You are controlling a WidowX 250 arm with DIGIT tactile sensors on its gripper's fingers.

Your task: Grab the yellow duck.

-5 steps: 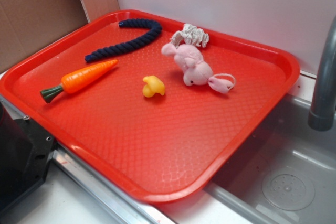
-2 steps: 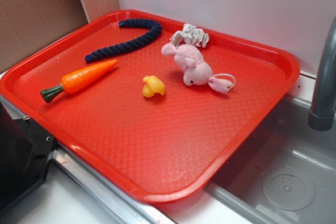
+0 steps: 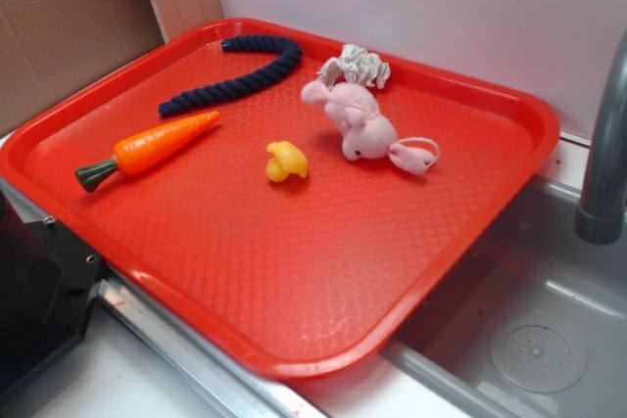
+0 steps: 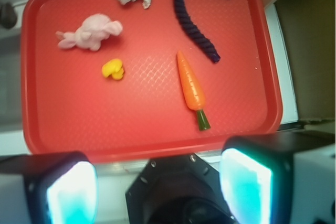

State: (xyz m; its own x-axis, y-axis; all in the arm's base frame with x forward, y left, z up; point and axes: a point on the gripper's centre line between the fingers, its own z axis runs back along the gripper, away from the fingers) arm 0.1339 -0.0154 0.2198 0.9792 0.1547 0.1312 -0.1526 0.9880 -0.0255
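- Sitting alone mid-tray (image 3: 509, 159), the yellow duck (image 3: 285, 161) lies between carrot (image 3: 147, 149) and pink plush (image 3: 361, 124).
- Tool (image 4: 157, 190) hangs high, fingers spread apart, empty.

We find no readable text, label, brand, number or sign in either view. The red tray (image 3: 470, 203) carries only a moulded diamond texture with no lettering, and the cardboard (image 3: 59, 26) behind it is plain where it shows. The yellow duck (image 3: 285, 161), the orange carrot (image 3: 157, 145), the pink plush (image 3: 358, 124) and the dark blue rope (image 3: 240, 70) bear no markings that we can make out.
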